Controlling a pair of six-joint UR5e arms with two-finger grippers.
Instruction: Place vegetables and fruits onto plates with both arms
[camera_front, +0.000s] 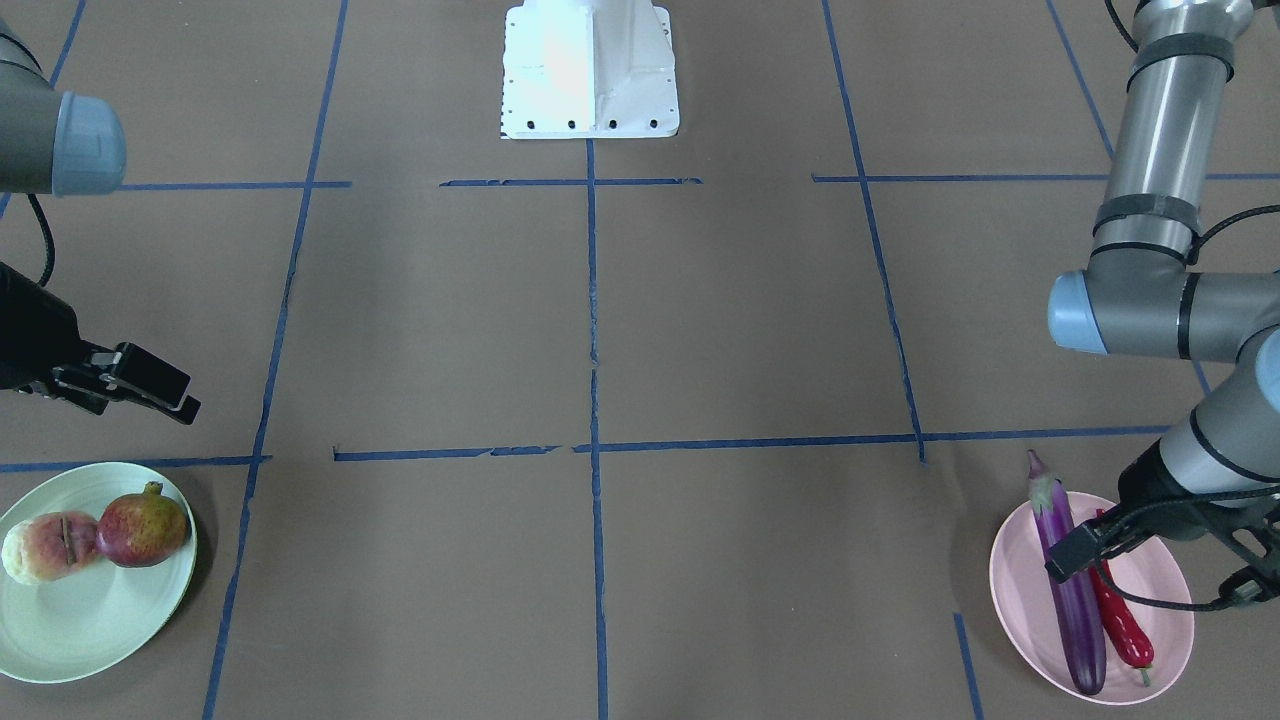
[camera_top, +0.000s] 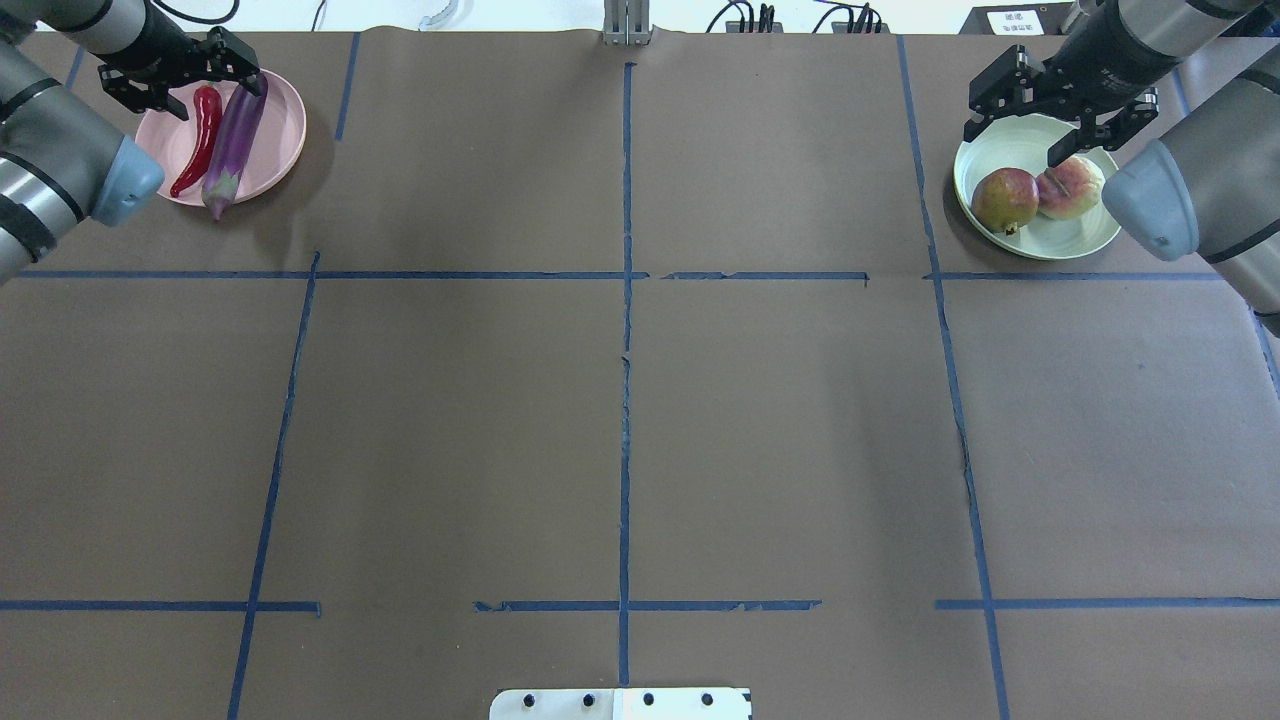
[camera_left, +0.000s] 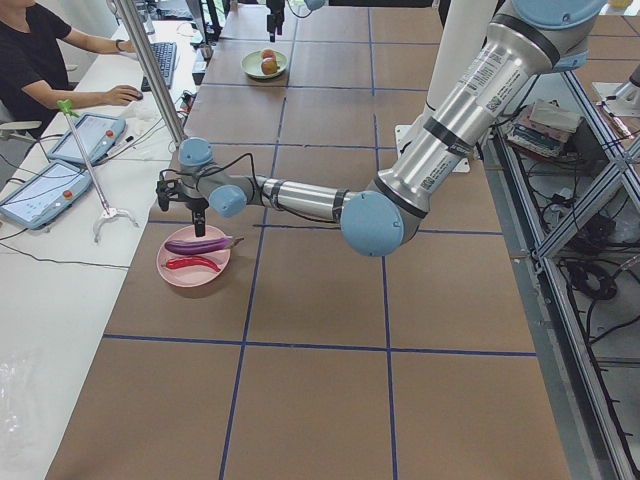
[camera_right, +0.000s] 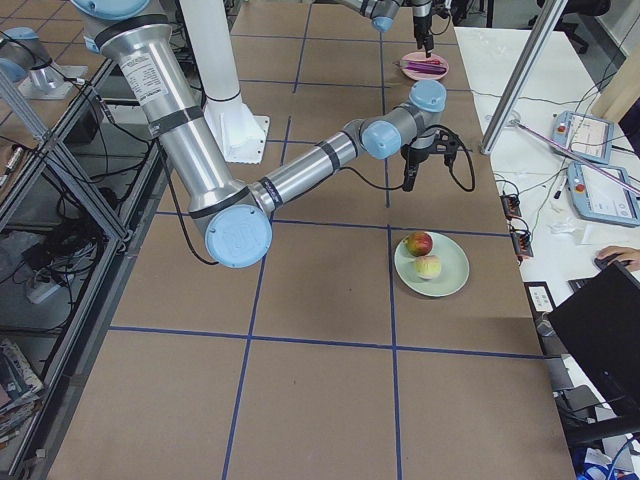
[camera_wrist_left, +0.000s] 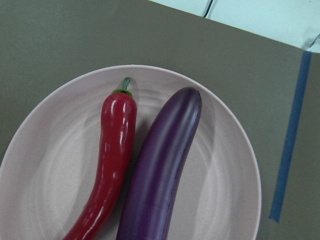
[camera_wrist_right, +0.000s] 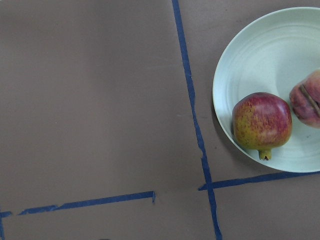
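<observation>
The pale pink plate (camera_top: 285, 120) holds the purple eggplant (camera_top: 235, 140) and the red chili pepper (camera_top: 197, 140) side by side. My left gripper (camera_top: 180, 80) hovers just above them, open and empty. The left wrist view shows the eggplant (camera_wrist_left: 160, 170) and the chili (camera_wrist_left: 112, 155) close below. The pale green plate (camera_top: 1070, 235) holds the pomegranate (camera_top: 1003, 198) and the peach (camera_top: 1070, 188), touching. My right gripper (camera_top: 1060, 125) is open and empty, raised over the plate's far edge. In the front view it (camera_front: 150, 385) sits above and behind the green plate (camera_front: 80, 630).
The white pedestal base (camera_front: 590, 70) stands at the robot's edge of the table. Blue tape lines (camera_top: 625, 300) divide the brown table into squares. An operator (camera_left: 40, 50) sits at a side desk with tablets beyond the table's far edge.
</observation>
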